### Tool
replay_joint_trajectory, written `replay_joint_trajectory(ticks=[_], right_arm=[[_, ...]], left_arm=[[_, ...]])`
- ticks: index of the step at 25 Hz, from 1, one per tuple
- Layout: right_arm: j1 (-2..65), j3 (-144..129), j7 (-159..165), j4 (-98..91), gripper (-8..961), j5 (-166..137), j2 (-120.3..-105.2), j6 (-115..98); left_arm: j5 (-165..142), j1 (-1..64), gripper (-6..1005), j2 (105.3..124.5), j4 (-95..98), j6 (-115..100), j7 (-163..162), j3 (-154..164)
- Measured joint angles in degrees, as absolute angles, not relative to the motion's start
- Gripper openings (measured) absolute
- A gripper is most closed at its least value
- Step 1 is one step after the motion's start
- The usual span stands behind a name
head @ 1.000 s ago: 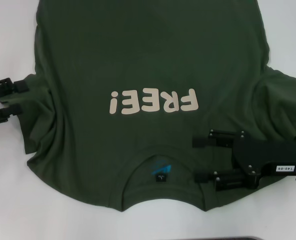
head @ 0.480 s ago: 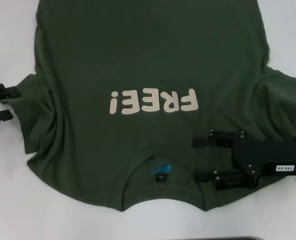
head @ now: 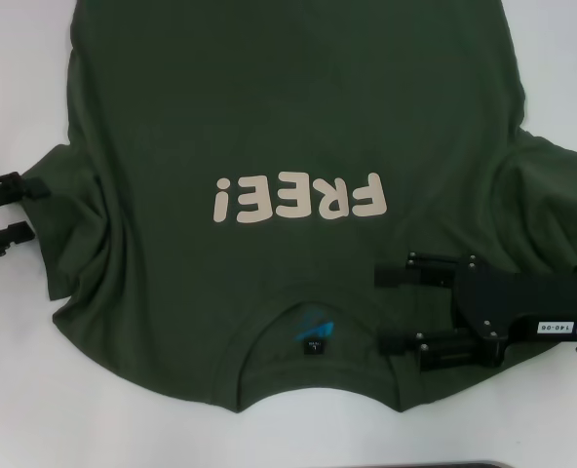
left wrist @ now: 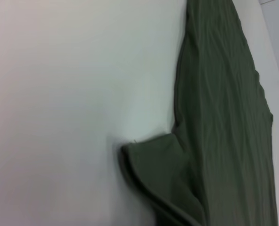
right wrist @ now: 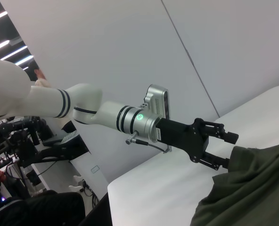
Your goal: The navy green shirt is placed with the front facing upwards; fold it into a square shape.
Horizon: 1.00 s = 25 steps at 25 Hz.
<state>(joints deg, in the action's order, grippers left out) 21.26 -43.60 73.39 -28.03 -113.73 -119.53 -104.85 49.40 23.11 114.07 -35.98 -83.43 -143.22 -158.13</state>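
Note:
The navy green shirt point(head: 269, 117) lies flat, front up, on the white table point(head: 16, 390). Its cream "FREE!" lettering point(head: 298, 198) reads upside down from here, and the collar with a blue neck label point(head: 313, 331) is nearest me. My left gripper point(head: 23, 208) is open at the outer edge of the rumpled left sleeve point(head: 69, 224). The right wrist view shows it point(right wrist: 227, 149) open beside the cloth point(right wrist: 252, 188). My right gripper point(head: 384, 310) is open above the shoulder, right of the collar. The left wrist view shows the sleeve's edge point(left wrist: 158, 169).
White table shows on both sides of the shirt and in front of the collar. A dark strip point(head: 415, 464) runs along the near edge. The right sleeve point(head: 552, 195) spreads out toward the right edge of the head view.
My left gripper drew back from the sleeve edge, then came in again a little nearer to me. It stays open. The right arm and the shirt have not moved.

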Motion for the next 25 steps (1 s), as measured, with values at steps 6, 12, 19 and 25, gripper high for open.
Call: replay_joint_trajectory(ticks=[6, 12, 19, 25], right_arm=[[21.27, -43.59, 73.41, -28.03, 911, -113.73, -119.53, -104.85], [21.27, -43.59, 73.47, -28.03, 911, -113.73, -119.53, -104.85], [21.27, -43.52, 73.5, -28.03, 912, -113.73, -119.53, -104.86], [21.27, -43.15, 73.6, -28.04, 912, -113.73, -119.45, -104.99]], left_arm=[[49.39, 23.26, 778, 114.2, -35.21, -82.1, -142.74, -157.69], [49.39, 23.95, 778, 114.44, -34.65, -81.88, -142.44, -157.67], [49.41, 24.39, 707, 114.38, -34.19, -81.51, -142.03, -156.82], [49.02, 24.24, 603, 114.35, -34.28, -81.19, -142.1, -156.51]])
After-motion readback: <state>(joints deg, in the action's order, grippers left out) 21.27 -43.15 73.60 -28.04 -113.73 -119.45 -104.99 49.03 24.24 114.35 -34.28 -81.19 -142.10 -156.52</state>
